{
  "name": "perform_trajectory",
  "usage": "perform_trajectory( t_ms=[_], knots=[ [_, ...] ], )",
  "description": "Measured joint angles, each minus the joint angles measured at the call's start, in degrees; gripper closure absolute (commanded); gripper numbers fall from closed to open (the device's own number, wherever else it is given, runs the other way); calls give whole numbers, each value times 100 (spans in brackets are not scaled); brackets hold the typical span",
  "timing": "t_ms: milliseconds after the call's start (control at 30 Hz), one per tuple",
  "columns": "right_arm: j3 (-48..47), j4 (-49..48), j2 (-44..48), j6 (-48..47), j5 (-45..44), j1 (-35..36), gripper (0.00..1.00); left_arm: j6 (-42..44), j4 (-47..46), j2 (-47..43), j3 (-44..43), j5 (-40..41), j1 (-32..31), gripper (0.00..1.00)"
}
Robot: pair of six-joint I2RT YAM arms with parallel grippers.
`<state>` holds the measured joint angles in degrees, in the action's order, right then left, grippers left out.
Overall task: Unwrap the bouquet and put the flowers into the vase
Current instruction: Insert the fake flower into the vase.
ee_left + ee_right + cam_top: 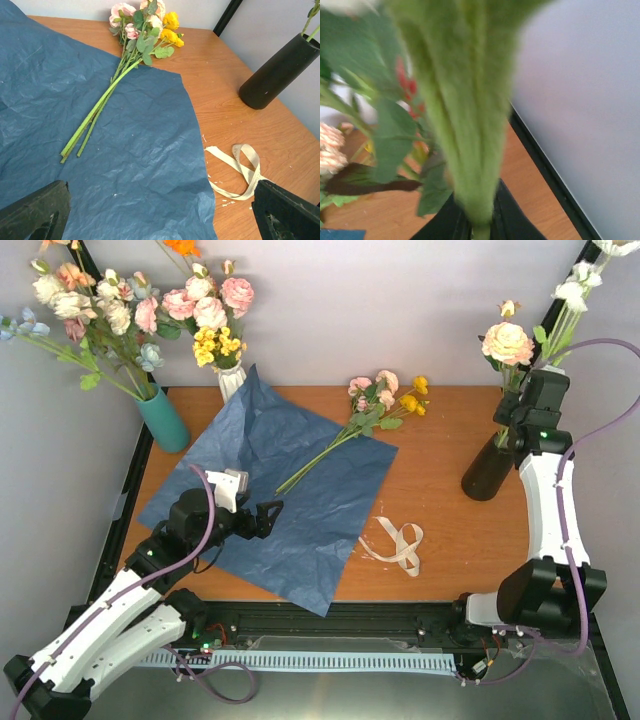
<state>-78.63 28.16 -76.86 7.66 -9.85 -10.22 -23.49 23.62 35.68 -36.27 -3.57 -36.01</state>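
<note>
Top external view gives the whole scene: the wooden counter (440,490) carries a big sheet of crinkled blue paper (300,510), opened flat, so the unwrapping looks done. On the right side of the counter, off the paper, stands the dark vase (488,472), with a cream bloom (507,342) rising above its neck. The right fingers (512,422) are at that neck and closed almost fully. In the right wrist view a green stem (470,125) runs down between them toward the vase mouth, very blurred, so I judge that they pinch this stem.

The flowers (350,435) not yet in the vase lie on the far right part of the paper. Their long axis goes diagonally: the pink and yellow heads are at the far right, past the paper edge on bare wood, and the cut ends are at the near left. These ends point toward the left fingers (268,518), which hover over the paper wide open and hold nothing. So the left arm is the nearer one — the stems lie ahead of it and a little to the right, while the right arm is well apart from them. The beige ribbon (402,545) lies loose on the wood, between paper and vase.
</note>
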Motion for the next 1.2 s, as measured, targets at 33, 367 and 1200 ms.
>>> perform_trajectory(
  t_ms=[33, 367, 1200],
  knots=[
    [-2, 35, -76, 92, 7, -42, 84, 0, 0, 0, 0, -4, 0, 1],
    [-63, 767, -662, 570, 304, -328, 39, 0, 2, 87, 0, -37, 0, 0],
    [-286, 1860, 881, 675, 787, -330, 0, 566, -37, 1331, -601, -295, 0, 1]
  ],
)
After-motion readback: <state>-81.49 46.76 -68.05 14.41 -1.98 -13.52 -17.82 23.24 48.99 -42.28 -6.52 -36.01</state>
